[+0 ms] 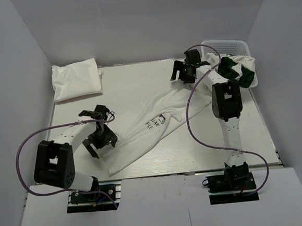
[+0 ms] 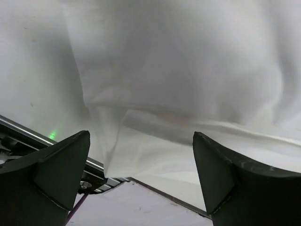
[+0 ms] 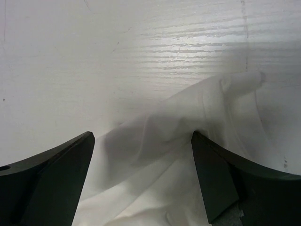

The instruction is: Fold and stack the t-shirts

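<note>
Two grippers are hanging with their jaws wide apart and holding nothing, one at each end of the printed white t-shirt [image 1: 142, 132], which is lying crumpled in a diagonal band across the bench [image 1: 137, 75]. The left gripper [image 1: 101, 142] is hovering over the near-left end. The right gripper [image 1: 185, 72] is hovering over the far-right end, near the basket [image 1: 237, 44].

The step in hand is judged to be flattening the shirt before the first fold. To do it well, each gripper should be pinching a single edge of cloth, not a bunched ridge. Both should then be drawing outward together so that the creases are running out evenly.

The overhead view is showing the full layout: a folded white pile [image 1: 75, 79] at the far-left corner and a dark green t-shirt [image 1: 234, 67] hanging over the basket's rim. The left wrist view is adding what the overhead view is not resolving, a doubled fold of cloth below the jaws, close to the bench's near edge. The right wrist view is showing a narrow tongue of cloth lying between the fingers on bare bench.
</note>
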Action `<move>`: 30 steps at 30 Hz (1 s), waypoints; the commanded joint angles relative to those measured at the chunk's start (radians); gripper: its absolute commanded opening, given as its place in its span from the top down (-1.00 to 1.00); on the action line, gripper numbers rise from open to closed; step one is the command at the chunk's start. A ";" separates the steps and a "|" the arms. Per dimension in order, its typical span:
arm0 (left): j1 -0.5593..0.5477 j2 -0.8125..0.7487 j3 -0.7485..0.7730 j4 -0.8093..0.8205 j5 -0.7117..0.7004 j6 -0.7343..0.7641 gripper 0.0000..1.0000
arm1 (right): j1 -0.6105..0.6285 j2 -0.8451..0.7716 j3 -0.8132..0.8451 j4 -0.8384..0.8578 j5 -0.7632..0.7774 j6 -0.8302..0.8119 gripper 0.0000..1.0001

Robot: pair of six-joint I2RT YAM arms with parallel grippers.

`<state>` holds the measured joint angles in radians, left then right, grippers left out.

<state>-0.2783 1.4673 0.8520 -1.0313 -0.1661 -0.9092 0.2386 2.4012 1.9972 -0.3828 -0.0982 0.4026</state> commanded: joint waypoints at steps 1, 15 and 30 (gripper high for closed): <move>-0.016 -0.084 0.083 -0.040 -0.056 -0.024 -1.00 | 0.005 -0.023 0.046 0.010 -0.043 -0.128 -0.81; -0.330 0.172 0.275 0.162 0.140 0.185 -1.00 | 0.070 -0.485 -0.517 0.045 0.165 -0.018 -0.81; -0.386 0.300 0.095 0.022 0.020 0.056 -1.00 | 0.018 -0.171 -0.402 -0.051 0.063 0.064 -0.81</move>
<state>-0.6682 1.7218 1.0252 -0.9119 -0.0647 -0.7925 0.2756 2.1223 1.5673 -0.3660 -0.0124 0.4461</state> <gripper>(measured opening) 0.998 0.901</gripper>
